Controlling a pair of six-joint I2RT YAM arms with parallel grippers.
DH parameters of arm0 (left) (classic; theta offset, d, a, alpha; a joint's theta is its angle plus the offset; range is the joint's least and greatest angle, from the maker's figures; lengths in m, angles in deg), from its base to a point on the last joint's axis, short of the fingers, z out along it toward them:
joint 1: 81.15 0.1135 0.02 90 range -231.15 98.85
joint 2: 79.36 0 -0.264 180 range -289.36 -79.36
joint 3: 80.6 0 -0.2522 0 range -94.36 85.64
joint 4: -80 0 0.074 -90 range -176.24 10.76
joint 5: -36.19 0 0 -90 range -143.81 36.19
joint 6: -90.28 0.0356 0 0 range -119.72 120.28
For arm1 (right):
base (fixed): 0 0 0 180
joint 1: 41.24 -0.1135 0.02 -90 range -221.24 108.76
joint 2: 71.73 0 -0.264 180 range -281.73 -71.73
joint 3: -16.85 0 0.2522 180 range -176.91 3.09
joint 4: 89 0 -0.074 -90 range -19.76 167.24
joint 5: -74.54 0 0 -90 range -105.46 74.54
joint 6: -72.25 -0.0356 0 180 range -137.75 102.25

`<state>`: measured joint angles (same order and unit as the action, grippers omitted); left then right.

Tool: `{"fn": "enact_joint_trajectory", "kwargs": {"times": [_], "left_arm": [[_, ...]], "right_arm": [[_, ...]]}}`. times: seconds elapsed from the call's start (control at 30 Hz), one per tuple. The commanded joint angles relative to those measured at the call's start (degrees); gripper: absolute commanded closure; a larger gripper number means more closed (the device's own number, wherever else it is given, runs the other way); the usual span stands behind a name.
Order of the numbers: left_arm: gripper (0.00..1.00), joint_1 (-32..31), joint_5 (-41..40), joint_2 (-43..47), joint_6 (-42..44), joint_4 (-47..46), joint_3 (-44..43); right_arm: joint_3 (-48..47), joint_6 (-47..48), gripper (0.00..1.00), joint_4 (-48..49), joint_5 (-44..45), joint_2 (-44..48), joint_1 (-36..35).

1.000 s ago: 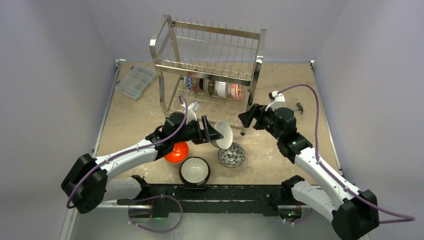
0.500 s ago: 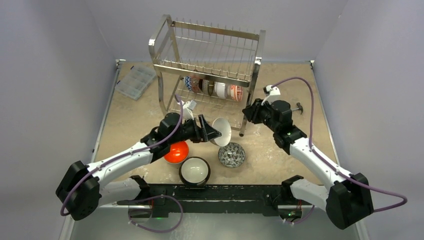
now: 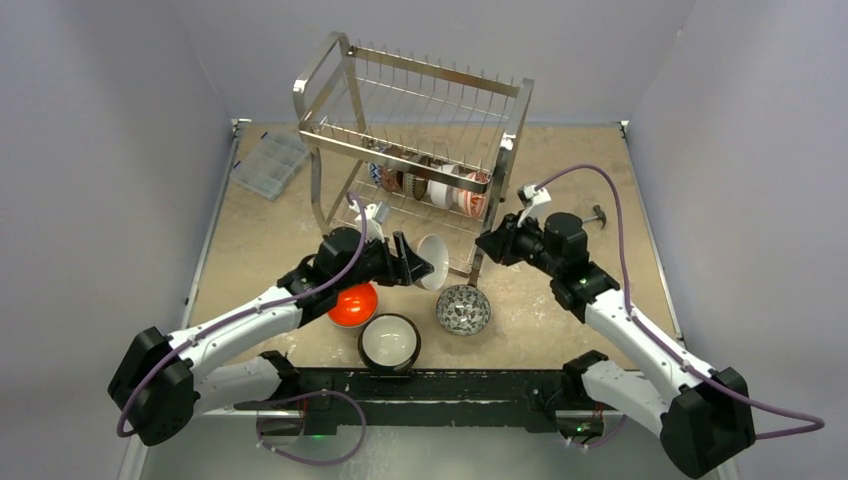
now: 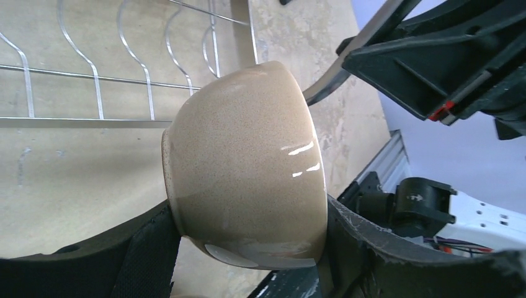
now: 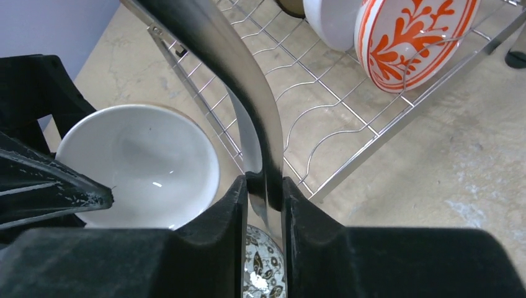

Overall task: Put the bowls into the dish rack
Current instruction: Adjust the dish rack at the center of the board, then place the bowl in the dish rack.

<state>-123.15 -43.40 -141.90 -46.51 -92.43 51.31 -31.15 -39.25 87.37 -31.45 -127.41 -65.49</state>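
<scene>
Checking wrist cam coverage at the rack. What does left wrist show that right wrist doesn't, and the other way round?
Left wrist only: the tan outside of the bowl, clamped across its width by the left gripper.
Right wrist only: the held bowl's white inside, an orange-patterned bowl standing on the lower tier, and a speckled bowl below the fingers.
Both: the right gripper shut on a leg of the dish rack, the held bowl, the rack's lower wire tier, and the other arm's gripper.
</scene>
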Motion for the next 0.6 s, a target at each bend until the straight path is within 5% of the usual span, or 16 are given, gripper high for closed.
{"fn": "enact_joint_trajectory", "kwargs": {"times": [0.0, 0.13, 0.57], "left_arm": [[1.00, 0.27, -3.86, 2.37, 5.27, -4.13, -1.79], [1.00, 0.29, -6.53, 1.38, 9.23, -5.46, -1.89], [1.00, 0.27, -11.83, -9.05, 15.52, -19.08, -4.59]], "right_arm": [[-0.99, -0.97, 0.63, 4.80, 0.03, 3.90, 0.43], [-1.49, -1.39, 0.40, 3.50, 0.21, 4.00, 0.43], [-0.22, -3.67, 0.05, 2.29, -0.32, 5.94, 0.43]]}}
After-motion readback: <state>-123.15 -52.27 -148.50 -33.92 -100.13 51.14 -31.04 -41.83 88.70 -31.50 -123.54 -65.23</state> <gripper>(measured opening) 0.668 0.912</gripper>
